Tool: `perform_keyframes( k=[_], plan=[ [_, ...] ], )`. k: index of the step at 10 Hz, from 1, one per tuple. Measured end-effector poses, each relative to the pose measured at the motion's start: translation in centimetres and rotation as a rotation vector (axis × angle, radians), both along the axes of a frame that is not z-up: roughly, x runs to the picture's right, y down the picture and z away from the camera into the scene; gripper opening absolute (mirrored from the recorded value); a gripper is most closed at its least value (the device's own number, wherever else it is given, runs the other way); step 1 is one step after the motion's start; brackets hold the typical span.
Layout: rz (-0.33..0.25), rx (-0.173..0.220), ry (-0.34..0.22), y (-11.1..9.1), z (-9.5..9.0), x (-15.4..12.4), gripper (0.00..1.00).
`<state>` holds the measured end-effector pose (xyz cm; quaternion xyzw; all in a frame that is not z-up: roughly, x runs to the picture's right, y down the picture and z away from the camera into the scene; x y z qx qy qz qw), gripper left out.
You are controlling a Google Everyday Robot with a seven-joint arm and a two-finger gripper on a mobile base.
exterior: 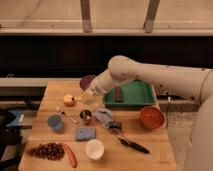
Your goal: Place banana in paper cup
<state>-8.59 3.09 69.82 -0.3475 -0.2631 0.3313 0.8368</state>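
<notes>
The pincer hangs over the surface's back-left part, shut with nothing between its tips, beside the one round fruit. One paper cup stands near the front edge. One blue cup is near the left edge, one metal cup mid-surface, one green tray at the back.

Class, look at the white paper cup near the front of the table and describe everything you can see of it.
The paper cup is white and round, with a pale cream inside that looks empty. It stands upright, mouth up, near the front edge of the wooden table, touching nothing else. A blue pad lies just behind it and a red pepper-like thing to its left. The pincer is far behind it, by the purple bowl.
</notes>
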Motion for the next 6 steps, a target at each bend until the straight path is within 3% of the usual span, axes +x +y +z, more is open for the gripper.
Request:
perform_keyframes(
  k=[3, 6],
  plan=[
    [-0.021, -0.005, 0.037, 2.5, -2.2, 0.9, 0.0],
    [-0.007, -0.03, 0.077, 5.7, -4.0, 2.6, 0.0]
  ],
)
